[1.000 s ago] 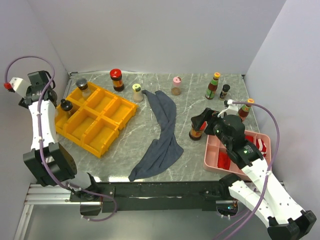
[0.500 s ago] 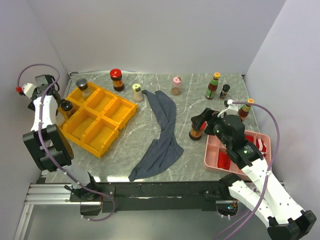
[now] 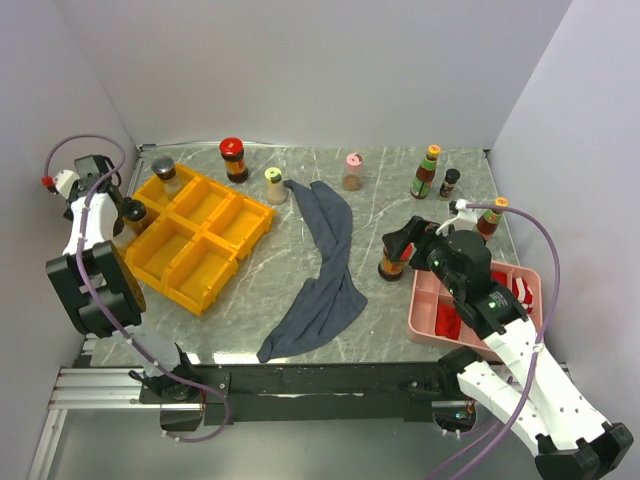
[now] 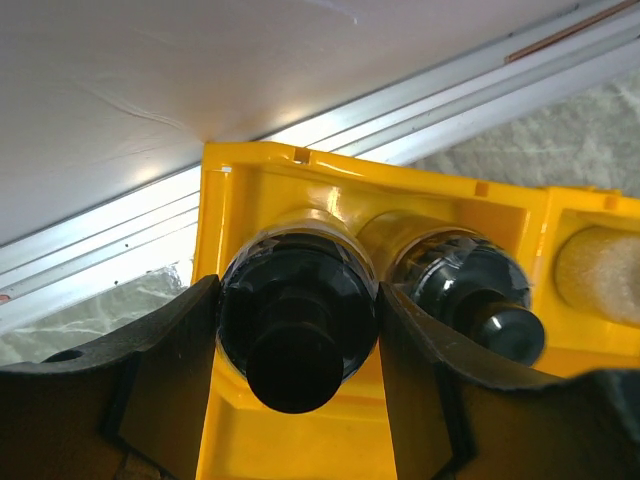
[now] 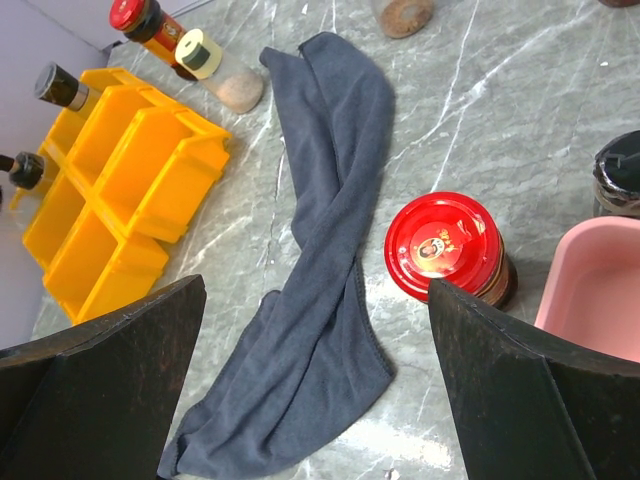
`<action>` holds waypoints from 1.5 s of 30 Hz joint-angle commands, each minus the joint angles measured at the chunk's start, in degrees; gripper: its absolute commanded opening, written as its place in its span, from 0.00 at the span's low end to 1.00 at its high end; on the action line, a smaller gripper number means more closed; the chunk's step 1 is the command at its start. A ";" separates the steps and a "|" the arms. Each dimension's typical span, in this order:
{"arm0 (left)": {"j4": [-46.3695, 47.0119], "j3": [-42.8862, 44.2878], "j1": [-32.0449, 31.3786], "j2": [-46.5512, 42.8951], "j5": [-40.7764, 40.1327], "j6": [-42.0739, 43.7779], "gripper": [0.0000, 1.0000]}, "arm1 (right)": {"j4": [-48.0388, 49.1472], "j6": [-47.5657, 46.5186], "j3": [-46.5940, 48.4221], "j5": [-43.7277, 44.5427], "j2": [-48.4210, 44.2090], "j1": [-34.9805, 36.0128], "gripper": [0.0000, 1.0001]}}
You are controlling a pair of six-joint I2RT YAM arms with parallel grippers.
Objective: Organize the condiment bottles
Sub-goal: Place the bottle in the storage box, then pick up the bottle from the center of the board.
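Observation:
My left gripper (image 4: 297,345) is shut on a small black-capped bottle (image 4: 296,310) standing in the left corner compartment of the yellow organizer (image 4: 225,250). A second dark bottle (image 4: 470,300) stands right beside it. From above, that bottle (image 3: 133,210) and left gripper (image 3: 120,212) are at the organizer's (image 3: 190,240) left edge. My right gripper (image 5: 315,290) hangs open to the right of the grey-blue cloth (image 5: 330,250), a red-lidded jar (image 5: 445,245) just inside its right finger (image 5: 520,400). The same jar (image 3: 392,262) stands by the pink tray (image 3: 425,315), with the right gripper (image 3: 402,240) over it.
A silver-capped shaker (image 3: 163,170) stands in the organizer's back compartment. Along the back stand a red-lidded jar (image 3: 233,158), yellow-capped shaker (image 3: 275,185), pink-capped shaker (image 3: 352,172), orange-capped bottle (image 3: 426,172) and small black-capped bottle (image 3: 450,183). Another orange-capped bottle (image 3: 488,218) is behind the tray.
The left arm has folded down and in toward the organizer, its gripper staying at the black-capped bottle. The right arm and the other bottles have not moved.

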 commanded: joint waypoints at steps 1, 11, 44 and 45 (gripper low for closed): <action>3.45 1.06 0.23 1.07 0.56 0.97 0.16 | 1.05 -0.70 1.68 -0.23 -1.16 0.25 1.00; 0.99 3.00 0.23 2.92 0.39 1.32 0.66 | 1.05 -0.70 1.86 -0.49 -1.43 0.25 1.00; 4.14 -0.78 -21.20 -24.59 26.75 10.72 0.99 | -1.23 -0.09 3.70 3.63 5.33 0.25 1.00; 5.89 -2.35 -23.66 -26.16 28.14 10.72 0.99 | -1.76 -0.17 3.97 3.99 5.86 0.25 1.00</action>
